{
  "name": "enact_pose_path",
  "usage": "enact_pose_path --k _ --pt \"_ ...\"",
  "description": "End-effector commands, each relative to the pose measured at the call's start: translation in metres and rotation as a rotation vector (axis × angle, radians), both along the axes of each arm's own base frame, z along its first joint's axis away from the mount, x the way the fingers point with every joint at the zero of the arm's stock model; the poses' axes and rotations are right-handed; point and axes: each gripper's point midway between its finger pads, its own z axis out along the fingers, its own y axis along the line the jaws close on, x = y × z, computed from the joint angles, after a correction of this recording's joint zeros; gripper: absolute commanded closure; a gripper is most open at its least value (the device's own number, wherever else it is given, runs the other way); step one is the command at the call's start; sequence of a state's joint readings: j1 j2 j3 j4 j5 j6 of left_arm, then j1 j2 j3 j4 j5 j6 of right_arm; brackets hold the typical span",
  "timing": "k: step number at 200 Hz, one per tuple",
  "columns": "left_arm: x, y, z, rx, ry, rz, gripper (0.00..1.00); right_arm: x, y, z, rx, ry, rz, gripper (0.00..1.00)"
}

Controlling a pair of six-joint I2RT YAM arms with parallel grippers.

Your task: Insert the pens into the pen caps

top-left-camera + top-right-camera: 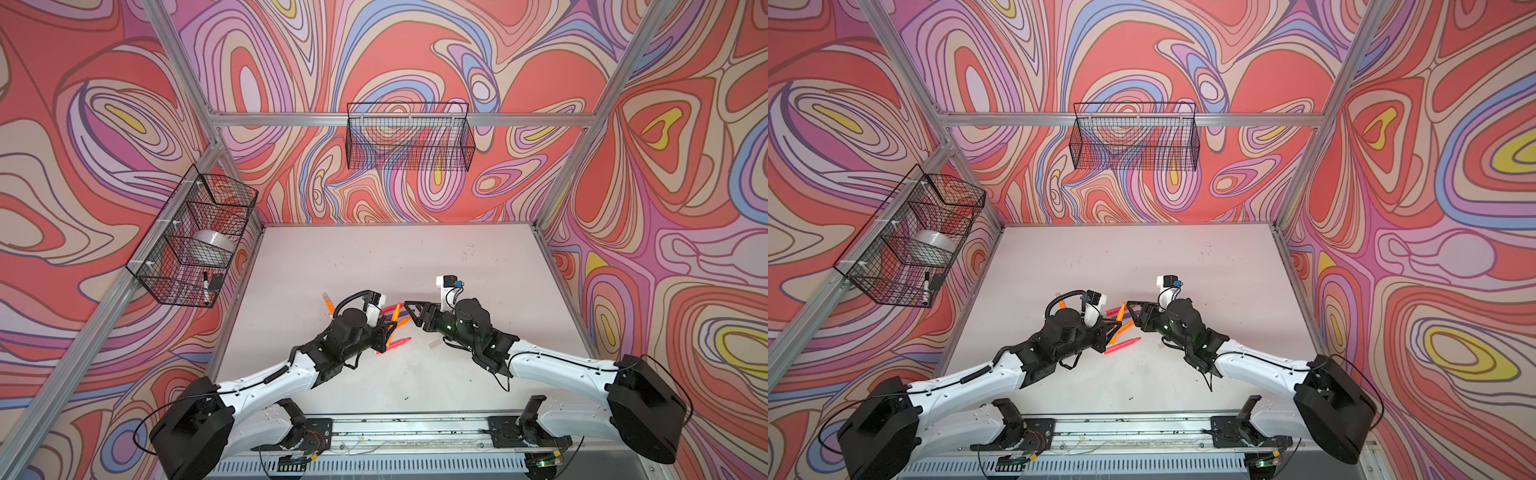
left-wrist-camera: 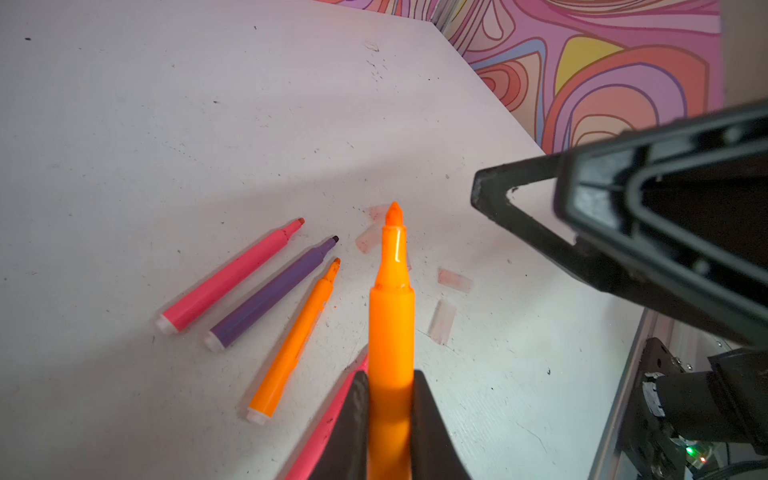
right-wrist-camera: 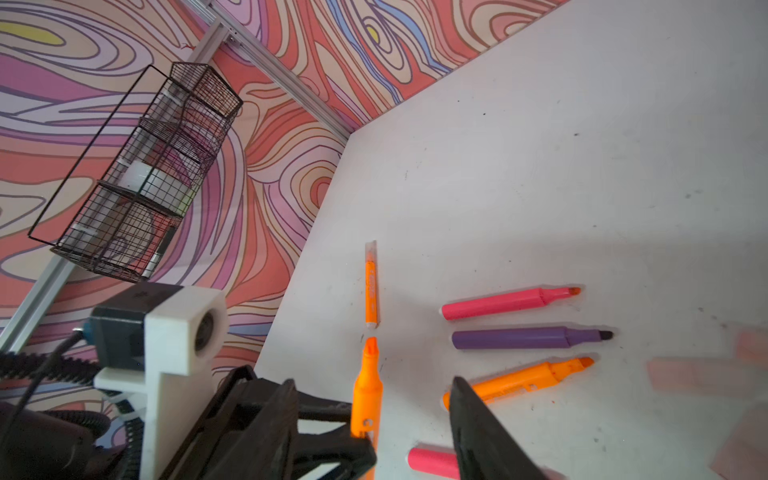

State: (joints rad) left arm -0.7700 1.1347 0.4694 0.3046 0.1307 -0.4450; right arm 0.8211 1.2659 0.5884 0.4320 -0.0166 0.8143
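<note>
One of the six pens looks done: the capped orange pen (image 3: 371,291) lies apart from the rest, a clear cap over its tip. The left gripper (image 2: 390,384) is pinching the held orange pen (image 2: 392,316) by its rear half. It seems lifted off the table (image 2: 166,124), with the bare tip poking out ahead of the fingers. Flat on the table are a pink pen (image 2: 232,274), a purple pen (image 2: 274,291) and a third orange pen (image 2: 297,336), side by side with bare tips. A second pink pen (image 2: 328,419) is partly hidden under the left fingers. At least four loose caps (image 2: 455,280) lie scattered just past the held pen's tip. The right gripper (image 1: 410,311) hovers close beside the held pen. Its jaws stand apart and no cap shows between them, with both fingers plain in the right wrist view. Step in hand is probably capping pen two: pen presented, cap not yet fetched. The next move likely calls for the right gripper to move in to the held pen and close on it. Then a cap's open end must be brought in line with the tip and pushed on straight. The caps are small, clear and easy to flick away.
</note>
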Motion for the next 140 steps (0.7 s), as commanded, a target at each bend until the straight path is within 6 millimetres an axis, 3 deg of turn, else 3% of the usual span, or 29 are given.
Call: enact_pose_path --k 1,39,105,140 --pt "-0.001 -0.009 0.015 -0.045 -0.056 -0.040 1.00 -0.004 0.015 0.013 0.040 -0.019 0.021 0.43" --pt "-0.004 -0.006 0.016 -0.055 -0.056 -0.036 1.00 -0.011 0.022 0.006 0.020 -0.015 0.010 0.47" --pt "-0.006 -0.006 0.024 -0.077 -0.070 -0.044 1.00 -0.004 0.033 -0.017 -0.004 0.043 0.001 0.54" --pt "-0.007 -0.008 0.025 -0.079 -0.070 -0.053 1.00 0.000 0.045 -0.020 -0.013 0.054 0.020 0.65"
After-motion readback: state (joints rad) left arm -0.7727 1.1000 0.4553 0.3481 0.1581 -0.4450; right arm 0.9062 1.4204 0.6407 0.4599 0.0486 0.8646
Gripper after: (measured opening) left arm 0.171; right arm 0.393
